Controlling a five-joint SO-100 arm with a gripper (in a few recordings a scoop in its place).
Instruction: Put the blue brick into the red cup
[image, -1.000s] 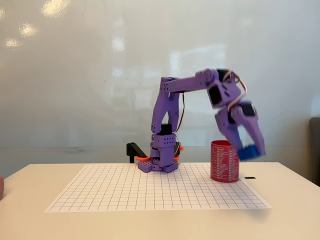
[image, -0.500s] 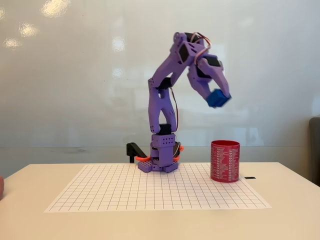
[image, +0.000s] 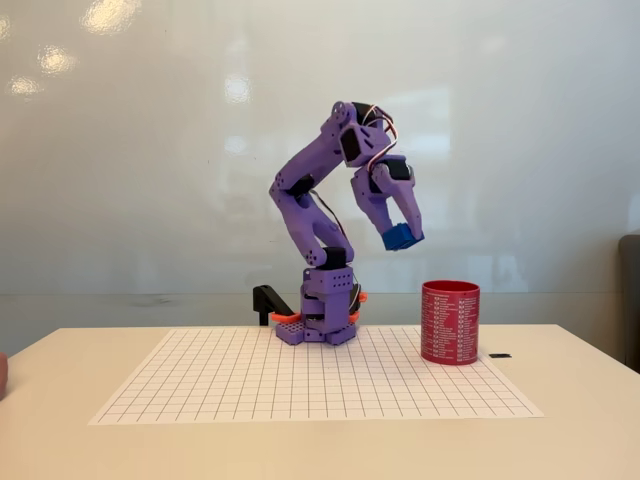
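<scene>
Tool (image: 402, 238) grips blue brick (image: 401, 237), fingertips hidden.

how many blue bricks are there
1: the blue brick is held in the hand, up in the air left of the red cup. Any inside the cup would be hidden.

Bright, even, diffuse light, slightly washed out. Glossy wall (image: 150, 150) behind picks up soft glare: blurred round ceiling-light reflections at top left, a fainter pale patch near centre. Shadows weak; a thin soft one under the red cup (image: 450, 322) and at the arm base (image: 318, 328) on the counter (image: 580, 420). Image mildly soft overall, grid lines readable, cup print not. No visible edge distortion.
</scene>
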